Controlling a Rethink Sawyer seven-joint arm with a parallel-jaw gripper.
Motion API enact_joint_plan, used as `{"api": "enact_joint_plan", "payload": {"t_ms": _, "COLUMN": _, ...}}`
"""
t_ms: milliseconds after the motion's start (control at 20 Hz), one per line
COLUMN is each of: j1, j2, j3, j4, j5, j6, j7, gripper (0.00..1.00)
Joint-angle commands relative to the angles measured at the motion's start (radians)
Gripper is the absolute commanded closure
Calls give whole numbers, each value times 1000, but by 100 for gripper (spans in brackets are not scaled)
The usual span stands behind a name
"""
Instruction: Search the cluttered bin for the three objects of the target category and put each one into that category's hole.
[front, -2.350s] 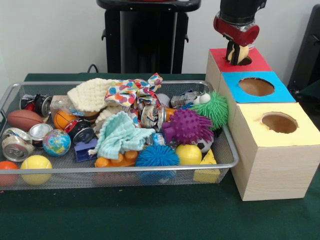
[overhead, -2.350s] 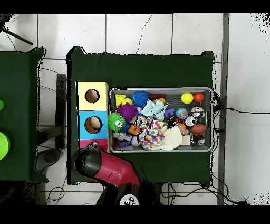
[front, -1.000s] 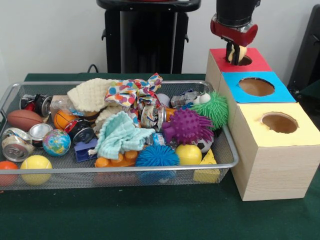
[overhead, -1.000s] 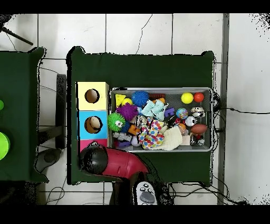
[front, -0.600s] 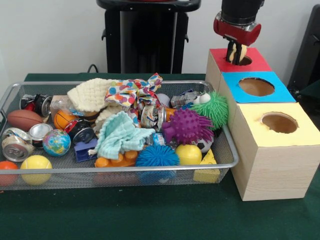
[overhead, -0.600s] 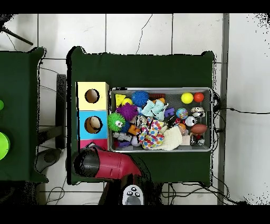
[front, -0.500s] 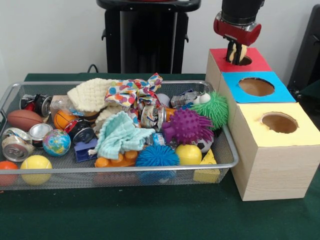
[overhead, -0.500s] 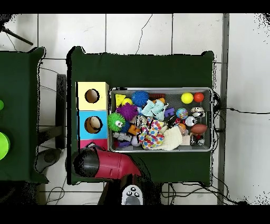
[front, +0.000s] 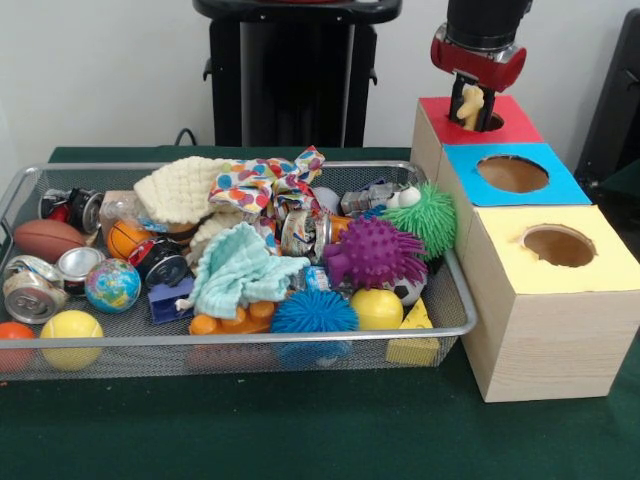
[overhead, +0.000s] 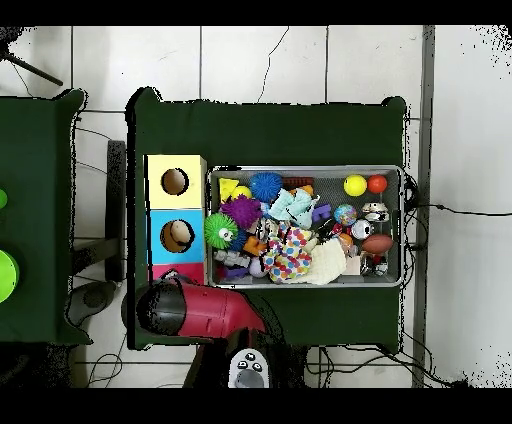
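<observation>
Green table (front: 300, 430); gripper (front: 470, 105) above red-surround hole (front: 497, 121).

- A pale plain wall (front: 110, 70) fills the space behind the pincer (front: 472, 106).
- Below the pincer, a dark green cloth covers the desk (front: 300, 430).
- White floor tiles (overhead: 260, 65) with dark seams surround the desk.
- A second green-covered table (overhead: 35, 215) stands apart.

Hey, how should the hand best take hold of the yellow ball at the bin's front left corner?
From straight above, closing across the middle of the yellow ball. It is round, so any pinch axis works, but the orange ball and the bin rim crowd its sides; a pinch running front-right to back-left looks freest.
</observation>
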Motion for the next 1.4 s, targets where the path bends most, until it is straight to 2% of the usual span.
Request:
{"api": "enact_joint_plan", "payload": {"t_ms": 50, "j1": -55, "j2": 222, "j3": -28, "j4": -62, "j5": -74, "j6": -140, "j7": 67, "gripper": 0}}
{"api": "enact_joint_plan", "payload": {"t_ms": 500, "j1": -73, "j2": 198, "j3": -18, "j4": -54, "j5": -67, "j6": -129, "j7": 64, "gripper": 0}}
{"api": "enact_joint_plan", "payload": {"t_ms": 800, "j1": -65, "j2": 115, "j3": -52, "j4": -67, "j5": -89, "j6": -8, "j7": 34, "gripper": 0}}
{"api": "enact_joint_plan", "payload": {"t_ms": 1050, "j1": -74, "j2": 71, "j3": -56, "j4": -74, "j5": -101, "j6": 55, "j7": 18, "gripper": 0}}
{"api": "enact_joint_plan", "payload": {"t_ms": 1400, "j1": -81, "j2": 65, "j3": -42, "j4": -66, "j5": -97, "j6": 59, "j7": 25, "gripper": 0}}
